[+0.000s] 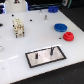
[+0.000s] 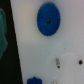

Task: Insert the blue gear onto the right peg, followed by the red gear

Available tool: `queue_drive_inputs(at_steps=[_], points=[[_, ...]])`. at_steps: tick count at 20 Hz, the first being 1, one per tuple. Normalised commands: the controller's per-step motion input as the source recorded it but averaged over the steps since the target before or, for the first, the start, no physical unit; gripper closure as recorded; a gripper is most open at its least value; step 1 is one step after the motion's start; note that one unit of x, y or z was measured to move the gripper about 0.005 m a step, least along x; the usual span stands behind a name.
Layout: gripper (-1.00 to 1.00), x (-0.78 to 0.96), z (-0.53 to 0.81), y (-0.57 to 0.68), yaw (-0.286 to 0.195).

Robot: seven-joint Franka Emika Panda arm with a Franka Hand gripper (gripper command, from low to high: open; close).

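Note:
In the exterior view the blue gear (image 1: 60,27) lies flat on the white table at the right, with the smaller red gear (image 1: 68,36) just in front of it. The grey plate with a black border (image 1: 45,61) lies nearer the front. It carries two thin dark pegs, and the right peg (image 1: 51,50) stands towards the exterior view's right. The wrist view looks down from well above on the blue gear (image 2: 48,19), whose centre hole shows. No fingers show in either view. The red gear and the pegs are out of the wrist view.
A beige and white block fixture (image 1: 18,27) stands at the exterior view's left. A small blue object (image 1: 46,16) sits at the back and also shows in the wrist view (image 2: 34,80). A dark band (image 2: 12,55) runs beside the white surface, with a greenish shape (image 2: 2,30) past it.

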Motion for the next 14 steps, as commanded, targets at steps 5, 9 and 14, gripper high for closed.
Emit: queue_drive_inputs(at_steps=[5,9,14], points=[[-1.00,-0.33,-0.57,0.11,0.000],[-1.00,-0.34,-0.54,-0.15,0.000],[-1.00,-0.22,-0.53,-0.23,0.000]])
